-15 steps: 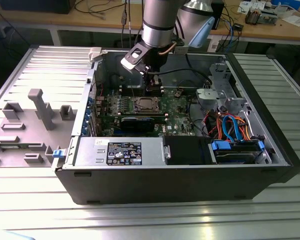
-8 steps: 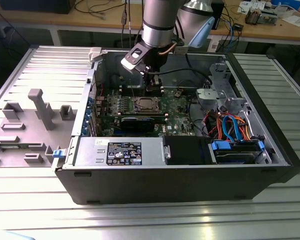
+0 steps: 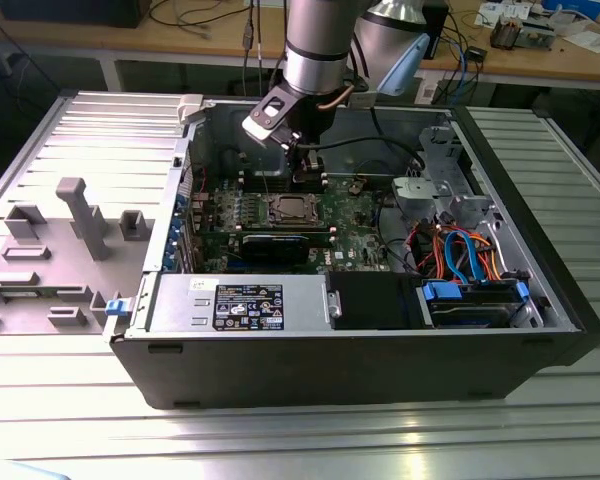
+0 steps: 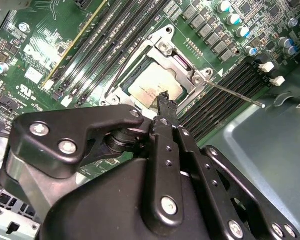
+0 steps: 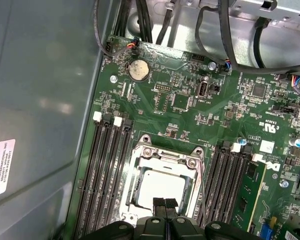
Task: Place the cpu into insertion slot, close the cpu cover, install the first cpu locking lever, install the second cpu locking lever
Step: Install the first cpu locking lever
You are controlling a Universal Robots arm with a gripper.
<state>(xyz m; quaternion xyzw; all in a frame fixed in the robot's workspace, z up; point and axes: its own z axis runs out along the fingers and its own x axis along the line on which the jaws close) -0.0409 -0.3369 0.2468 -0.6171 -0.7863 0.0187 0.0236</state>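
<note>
The cpu (image 3: 289,208) (image 4: 151,86) (image 5: 162,186), a flat silvery-grey square, lies in the insertion slot (image 5: 136,187) on the green board inside the open computer case. The cpu cover (image 4: 182,64) (image 5: 166,156), a silvery frame, lies flat around it. A thin metal locking lever (image 4: 235,94) (image 5: 203,185) stands off along one side of the socket. My gripper (image 3: 307,172) (image 4: 164,96) (image 5: 165,202) hangs just above the socket's edge, its black fingers shut together with nothing between them.
Long memory slots (image 5: 107,175) (image 4: 115,45) flank the socket. A long black card (image 3: 275,245) lies in front of it, then a power supply (image 3: 240,300). Coloured cables (image 3: 460,250) and a drive bay (image 3: 475,300) fill the exterior view's right. The case wall (image 5: 40,100) stands close by.
</note>
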